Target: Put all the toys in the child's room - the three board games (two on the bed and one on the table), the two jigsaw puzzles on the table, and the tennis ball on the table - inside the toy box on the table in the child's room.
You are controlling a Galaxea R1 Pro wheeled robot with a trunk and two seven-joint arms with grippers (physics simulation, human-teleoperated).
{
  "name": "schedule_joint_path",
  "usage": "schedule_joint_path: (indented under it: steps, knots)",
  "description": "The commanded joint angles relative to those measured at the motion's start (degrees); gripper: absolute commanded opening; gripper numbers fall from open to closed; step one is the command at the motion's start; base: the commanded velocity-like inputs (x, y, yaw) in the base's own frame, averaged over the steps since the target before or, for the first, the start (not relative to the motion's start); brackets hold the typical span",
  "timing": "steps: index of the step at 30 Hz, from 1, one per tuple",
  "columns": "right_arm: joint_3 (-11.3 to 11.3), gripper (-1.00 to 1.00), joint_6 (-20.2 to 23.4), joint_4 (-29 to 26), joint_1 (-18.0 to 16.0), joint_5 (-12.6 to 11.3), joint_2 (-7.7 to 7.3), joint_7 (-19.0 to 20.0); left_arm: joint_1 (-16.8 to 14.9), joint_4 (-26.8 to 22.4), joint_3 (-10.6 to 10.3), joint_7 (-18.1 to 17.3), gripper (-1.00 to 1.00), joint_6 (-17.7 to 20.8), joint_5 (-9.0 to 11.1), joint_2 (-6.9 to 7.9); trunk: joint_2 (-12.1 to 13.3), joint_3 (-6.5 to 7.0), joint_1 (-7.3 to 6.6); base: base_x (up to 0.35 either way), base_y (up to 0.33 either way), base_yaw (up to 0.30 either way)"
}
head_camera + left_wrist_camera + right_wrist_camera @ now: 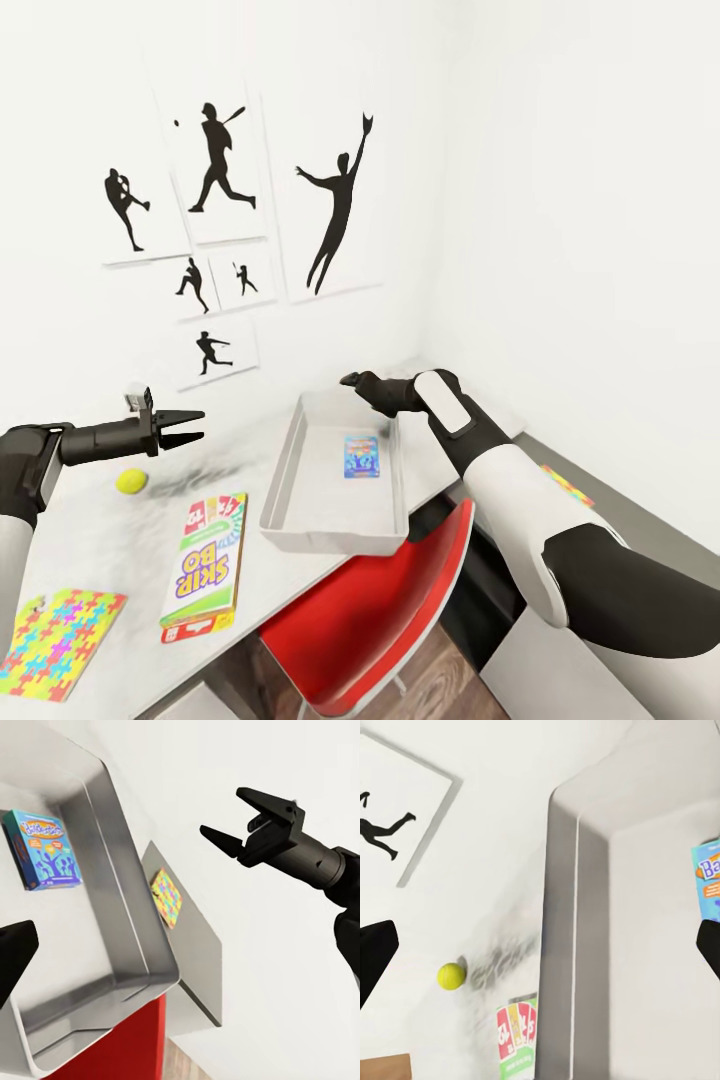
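Jaws spread and empty on both our left gripper [190,424] and right gripper [238,817]; toy box [283,470] overhangs the surface [100,540] edge above red chair [380,600]; tennis ball [131,482] near SKIP-BO box [204,572].

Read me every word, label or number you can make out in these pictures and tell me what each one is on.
"SKIP-BO": in big red letters on the white and green board game box lying on the table.
Blue board game box inside the toy box: its orange title starts with "Ba" in the right wrist view; the rest is cut off or blurred.
Wall pictures: silhouettes, no text.
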Motion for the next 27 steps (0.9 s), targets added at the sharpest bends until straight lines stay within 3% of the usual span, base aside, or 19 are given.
schedule_joint_path:
  steps: [1, 27]
  knots:
    - [0.08, 1.0, 0.03, -0.06, -0.06, -0.59, 0.0, -0.57, -0.06, -0.04, 0.13, -0.49, 1.0, 0.6, -0.61, -0.02, -0.12, -0.03, 0.04, -0.005, 0.0, 0.0]
    - [0.13, 1.0, -1.25, 0.03, 0.03, -0.59, 0.0, -0.57, 0.01, -0.05, 0.07, -0.49, 1.0, 0.59, -0.61, 0.04, -0.12, 2.46, 0.04, -0.115, 0.003, 0.0]
